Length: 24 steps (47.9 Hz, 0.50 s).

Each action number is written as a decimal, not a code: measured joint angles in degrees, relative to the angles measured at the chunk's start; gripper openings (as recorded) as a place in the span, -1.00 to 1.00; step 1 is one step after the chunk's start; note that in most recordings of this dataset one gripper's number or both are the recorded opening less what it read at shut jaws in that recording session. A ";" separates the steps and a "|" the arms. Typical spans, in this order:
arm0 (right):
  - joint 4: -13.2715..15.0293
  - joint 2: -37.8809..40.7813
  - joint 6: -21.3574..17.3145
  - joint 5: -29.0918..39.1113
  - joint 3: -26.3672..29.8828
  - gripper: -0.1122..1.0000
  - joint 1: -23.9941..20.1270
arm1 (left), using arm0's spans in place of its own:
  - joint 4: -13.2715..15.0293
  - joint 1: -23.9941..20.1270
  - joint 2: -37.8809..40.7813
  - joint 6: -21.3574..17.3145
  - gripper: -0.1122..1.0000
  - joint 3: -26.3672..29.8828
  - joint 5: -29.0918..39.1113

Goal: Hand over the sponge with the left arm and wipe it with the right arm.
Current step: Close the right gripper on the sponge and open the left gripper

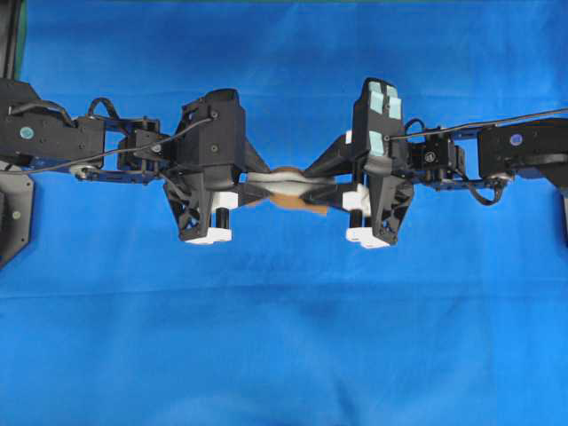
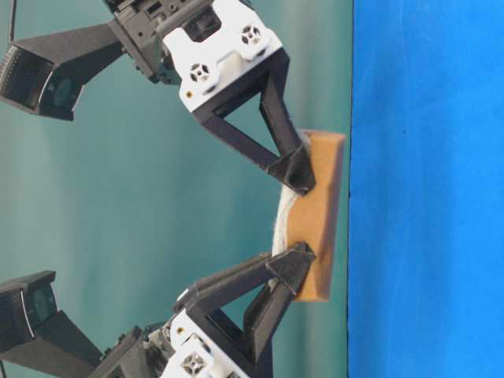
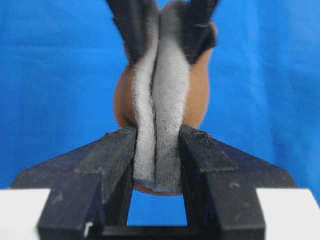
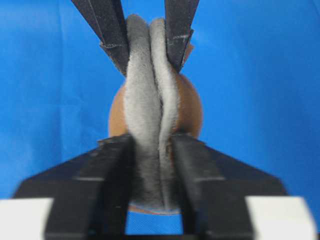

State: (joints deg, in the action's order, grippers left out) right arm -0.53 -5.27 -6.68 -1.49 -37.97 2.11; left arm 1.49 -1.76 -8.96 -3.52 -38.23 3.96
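Handover is the step in hand, and the overhead view reads it cleanly from left to right. On the left, the plain black left arm (image 1: pixel 133 146) reaches inward over the blue cloth-covered desk (image 1: pixel 284 337), and its left pincer (image 1: pixel 251 185) is clamped on one end of the small rectangular sponge with a pale grey fuzzy face and a tan-brown backing (image 1: pixel 286 189); its wrist view shows the grey face folded into a crease between the two black fingers (image 3: pixel 117 150). In the middle, the sponge hangs in the air between the two arms, clear of the desk, bowed by the squeeze at both ends. On the right, the right pincer (image 1: pixel 330 188) of the black right arm with pale teal square patches (image 1: pixel 382 120) is pressed onto the other end, its fingers (image 4: pixel 112 165) pinching the grey face in the same way. Both ends look firmly held, so in my judgement the good move is for the left pincer to let go only once the right grip is fully settled, then to draw straight back along its own line so it does not drag or twist the soft block. Keeping the right arm motionless during release should stop the sponge springing out as its bend relaxes.
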 measured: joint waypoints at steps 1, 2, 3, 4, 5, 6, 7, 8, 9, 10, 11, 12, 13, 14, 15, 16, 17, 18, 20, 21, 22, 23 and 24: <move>0.09 0.09 0.00 0.09 0.00 -0.31 -0.09 | 0.00 -0.09 0.09 0.09 -0.41 0.00 -0.18; 0.00 0.09 0.09 0.09 0.00 -0.31 -0.09 | 0.00 0.00 0.09 0.00 -0.42 0.00 -0.26; 0.09 0.00 0.09 0.18 0.00 -0.31 0.00 | 0.00 0.00 0.09 0.00 -0.43 -0.09 -0.35; 0.09 0.09 0.09 0.18 0.00 -0.31 0.00 | 0.09 0.00 0.09 0.00 -0.44 0.00 -0.44; 0.09 0.09 0.09 0.26 0.00 -0.31 -0.09 | 0.09 0.00 0.09 0.00 -0.45 0.00 -0.62; 0.18 0.09 0.18 0.26 0.09 -0.31 0.00 | 0.09 -0.09 0.09 0.09 -0.45 -0.09 -0.62; 0.18 0.09 0.18 0.35 0.00 -0.31 0.00 | 0.09 -0.09 0.09 0.00 -0.45 -0.09 -0.70; 0.18 0.00 0.18 0.35 0.09 -0.31 -0.09 | 0.09 0.00 0.09 0.00 -0.45 0.00 -0.70; 0.18 0.09 0.18 0.35 0.00 -0.31 -0.09 | 0.00 0.00 0.09 0.00 -0.45 -0.09 -0.79; 0.18 0.00 0.18 0.35 0.00 -0.31 0.00 | 0.09 -0.09 0.09 0.00 -0.45 -0.09 -0.79; 0.26 0.09 0.09 0.44 0.00 -0.31 0.00 | 0.09 0.00 0.09 0.00 -0.45 -0.09 -0.79; 0.26 0.00 0.18 0.44 0.00 -0.31 0.00 | 0.09 0.00 0.09 0.09 -0.45 0.00 -0.79; 0.35 0.00 0.18 0.44 0.09 -0.31 0.00 | 0.09 -0.09 0.09 0.00 -0.45 0.00 -0.79; 0.35 0.09 0.18 0.44 0.09 -0.31 0.00 | 0.09 0.00 0.00 0.00 -0.45 -0.09 -0.79; 0.44 0.09 0.18 0.53 0.09 -0.31 0.00 | 0.09 -0.09 0.00 0.00 -0.45 -0.09 -0.79; 0.44 0.00 0.09 0.53 0.09 -0.31 0.00 | 0.00 0.00 0.09 0.00 -0.45 -0.09 -0.79; 0.44 0.00 0.18 0.53 0.00 -0.31 0.00 | 0.09 0.00 0.09 0.00 -0.40 -0.09 -0.79; 0.44 0.00 0.18 0.53 0.00 -0.31 0.00 | 0.00 -0.09 0.00 0.00 -0.30 -0.09 -0.88; 0.53 -0.09 0.18 0.53 0.09 -0.31 0.00 | 0.09 -0.09 0.00 0.00 -0.06 -0.09 -0.97; 0.53 -0.18 0.18 0.62 0.00 -0.31 0.00 | 0.09 -0.09 0.00 0.00 0.06 -0.18 -1.05; 0.53 -0.35 0.18 0.62 0.09 -0.31 0.00 | 0.09 -0.09 -0.18 0.09 0.19 -0.18 -1.14; 0.62 -0.53 0.18 0.62 -0.09 -0.31 -0.09 | 0.09 -0.09 -0.26 0.00 0.30 -0.44 -1.14; 0.62 -0.70 0.18 0.53 -0.18 -0.31 0.00 | 0.00 -0.09 -0.62 0.00 0.44 -0.79 -1.23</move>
State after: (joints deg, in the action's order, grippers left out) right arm 0.09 -5.98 -6.50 -0.97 -38.14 2.11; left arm 1.49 -1.85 -9.58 -3.52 -39.02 2.72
